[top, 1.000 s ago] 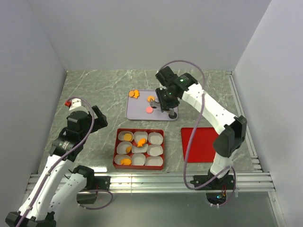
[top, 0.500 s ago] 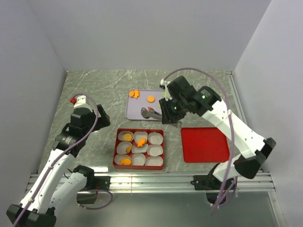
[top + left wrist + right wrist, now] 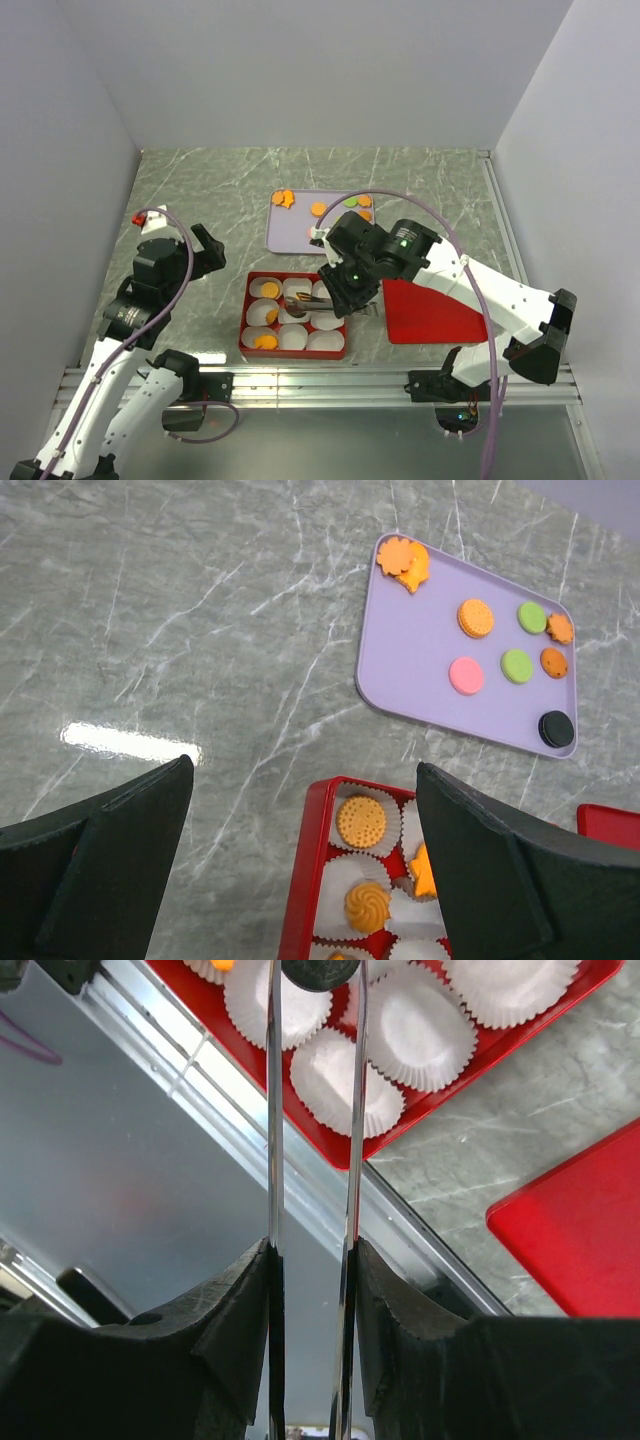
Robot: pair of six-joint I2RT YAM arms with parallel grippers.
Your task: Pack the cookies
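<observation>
My right gripper [image 3: 345,285] [image 3: 312,1250] is shut on metal tongs [image 3: 312,298] [image 3: 272,1110]. The tongs pinch a dark round cookie [image 3: 318,970] over the white paper cups of the red box [image 3: 246,320] [image 3: 305,880]. Orange cookies [image 3: 270,290] [image 3: 360,821] lie in several cups. More cookies sit on the purple tray [image 3: 285,235] [image 3: 410,630]: orange [image 3: 476,617], pink [image 3: 466,675], green [image 3: 516,665], black [image 3: 556,728]. My left gripper [image 3: 200,250] [image 3: 300,870] hangs open and holds nothing, high above the bare table left of the box.
A flat red lid [image 3: 430,310] [image 3: 580,1230] lies right of the box, partly under my right arm. Empty white cups [image 3: 425,1025] fill the box's near-right part. A metal rail [image 3: 320,380] runs along the near table edge. White walls close in three sides.
My right arm has swung from the purple tray back toward me, carrying the tongs to above the red box. The left arm has shifted slightly.
</observation>
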